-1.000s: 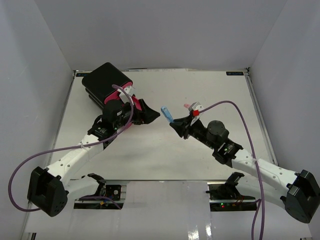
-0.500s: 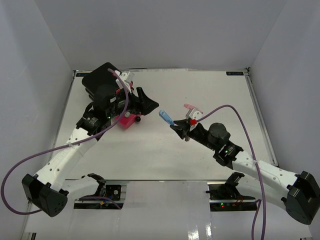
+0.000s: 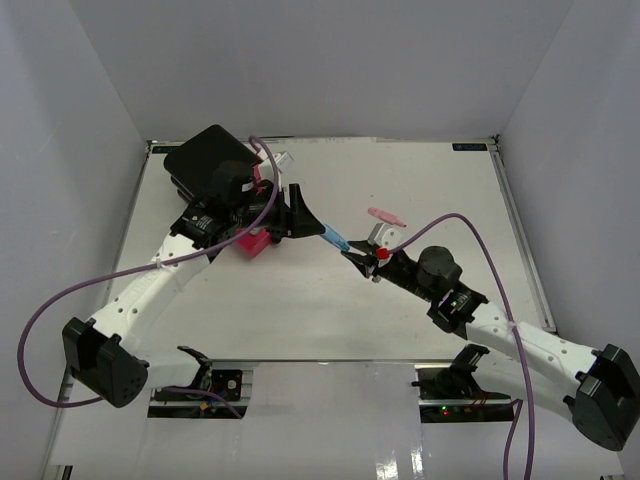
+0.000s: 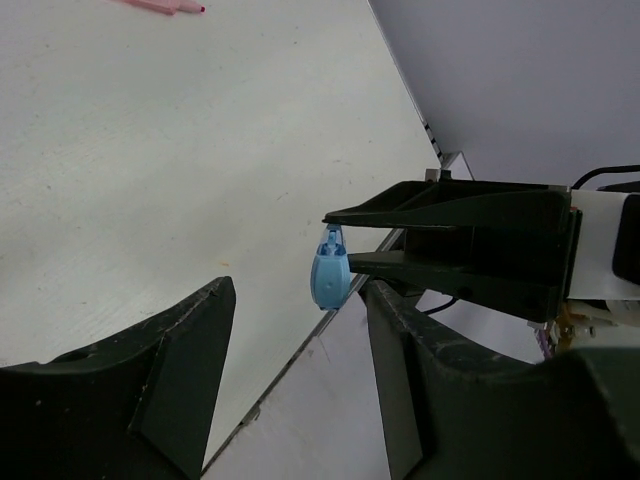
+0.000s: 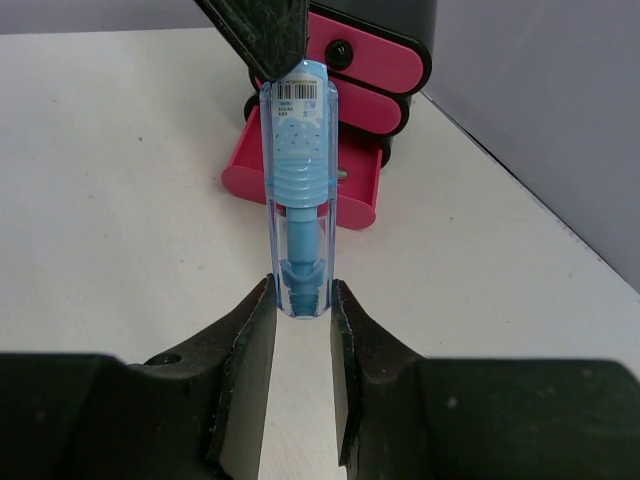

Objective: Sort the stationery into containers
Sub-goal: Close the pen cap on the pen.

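Over the tabletop (image 3: 300,320), between the two arms: the blue pen (image 3: 335,240) is held up off the surface; its barrel is clear blue, with a barcode label near the far end.
Right tool (image 3: 353,256): clamped on the near end of the blue pen; the right wrist view shows a finger pressed to each side of the barrel.
Left tool (image 3: 318,230): jaws apart, set on either side of the pen's free end; the left wrist view shows a clear gap at one finger, while the other is just beside the pen; whether it touches cannot be told.
Black box (image 3: 205,160): at the far left of the tabletop, behind the left arm; two pink drawers with black knobs are shut in it, seen in the right wrist view.
Open drawer (image 3: 250,242): pink, pulled out at the bottom of the box, just beside the left wrist; its contents cannot be made out.
Pink piece (image 3: 385,216): lying flat on the tabletop beyond the right tool, apart from both arms.
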`<state>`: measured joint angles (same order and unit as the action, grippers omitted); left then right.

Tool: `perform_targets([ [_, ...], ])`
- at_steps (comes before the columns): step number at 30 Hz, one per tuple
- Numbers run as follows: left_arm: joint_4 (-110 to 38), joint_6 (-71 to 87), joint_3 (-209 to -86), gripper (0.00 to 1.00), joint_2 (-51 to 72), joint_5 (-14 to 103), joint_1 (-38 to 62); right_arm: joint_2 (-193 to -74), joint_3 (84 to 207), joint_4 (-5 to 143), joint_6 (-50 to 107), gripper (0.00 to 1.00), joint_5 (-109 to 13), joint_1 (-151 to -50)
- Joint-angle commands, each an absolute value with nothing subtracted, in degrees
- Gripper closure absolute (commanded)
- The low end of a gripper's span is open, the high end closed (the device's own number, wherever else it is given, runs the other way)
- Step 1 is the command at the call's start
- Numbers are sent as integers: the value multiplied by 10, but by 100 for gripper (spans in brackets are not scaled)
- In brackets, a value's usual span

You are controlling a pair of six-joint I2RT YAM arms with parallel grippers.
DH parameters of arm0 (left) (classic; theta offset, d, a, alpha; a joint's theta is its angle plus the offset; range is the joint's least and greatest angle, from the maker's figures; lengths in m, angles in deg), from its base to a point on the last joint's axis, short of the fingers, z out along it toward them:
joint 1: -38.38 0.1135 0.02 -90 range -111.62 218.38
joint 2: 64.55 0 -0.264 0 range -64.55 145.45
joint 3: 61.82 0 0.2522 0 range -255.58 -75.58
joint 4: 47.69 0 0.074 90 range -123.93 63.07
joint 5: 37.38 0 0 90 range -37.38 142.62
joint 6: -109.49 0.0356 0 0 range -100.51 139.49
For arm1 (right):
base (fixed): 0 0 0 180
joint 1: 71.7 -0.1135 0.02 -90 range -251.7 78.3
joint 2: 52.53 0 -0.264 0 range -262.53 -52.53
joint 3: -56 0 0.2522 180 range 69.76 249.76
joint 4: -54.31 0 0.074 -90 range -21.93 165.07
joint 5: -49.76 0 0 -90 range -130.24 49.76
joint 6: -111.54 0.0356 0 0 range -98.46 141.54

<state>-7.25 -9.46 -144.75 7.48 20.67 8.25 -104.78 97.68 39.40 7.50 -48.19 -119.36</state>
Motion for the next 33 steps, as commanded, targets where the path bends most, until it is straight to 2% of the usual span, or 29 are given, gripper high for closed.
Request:
perform_targets([
  [1,-62,-98,-1483,34,64,184,84,-1050,998,384,50,83,-487,-1195],
  [7,-60,-102,-1487,42,76,173,83,-1056,1003,391,39,83,-490,-1196],
  [19,-61,-96,-1478,46,99,197,78,-1065,1010,388,33,83,-502,-1196],
  [33,-63,-87,-1468,67,104,183,66,-1072,1015,386,32,84,-505,-1195],
])
